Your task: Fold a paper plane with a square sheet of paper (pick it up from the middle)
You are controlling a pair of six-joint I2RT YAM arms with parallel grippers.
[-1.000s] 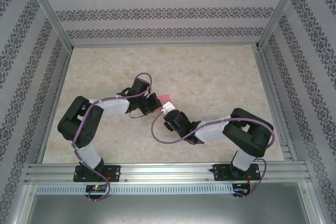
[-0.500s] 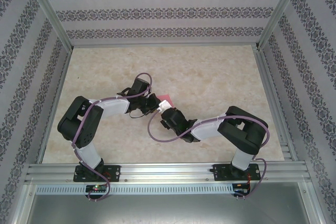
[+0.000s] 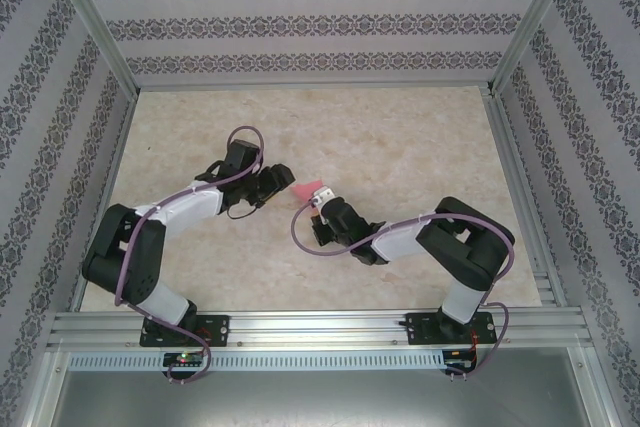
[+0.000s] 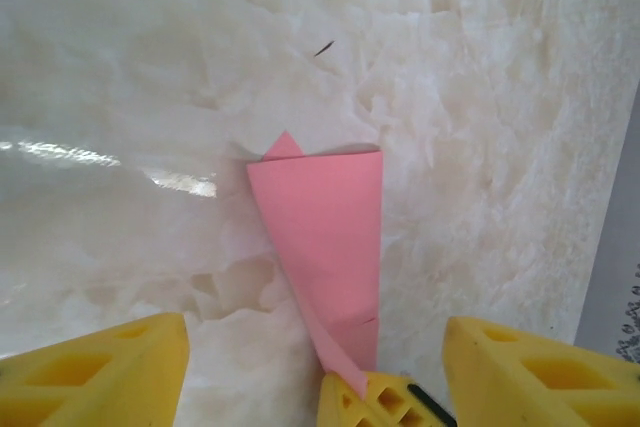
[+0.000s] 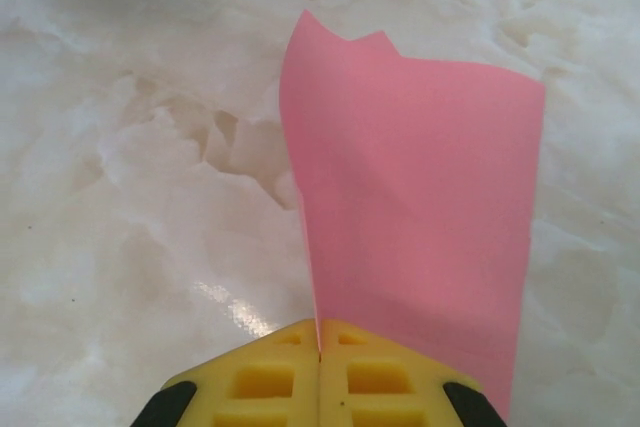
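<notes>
Midway, we judge: the square sheet of paper [image 5: 420,197] is folded to a tapered wedge, not yet a dart. Right gripper [image 5: 320,345] pinches its narrow end, mid-table [image 3: 420,137]; left gripper [image 3: 279,182] gapes wide alongside. Further folds remain.

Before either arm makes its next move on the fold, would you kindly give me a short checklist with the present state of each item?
1. Right end effector gripping the paper: ok, its fingers are shut on the narrow tip.
2. Left end effector open: ok, its fingers are spread wide and are not touching the paper.
3. Paper lined up with the left end effector: ok, it lies ahead in the gap between the fingers.
4. Layers matched at the wide end: not ok, a small corner pokes past the edge.
5. Paper flat on the table: cannot tell; the held tip looks raised.
</notes>
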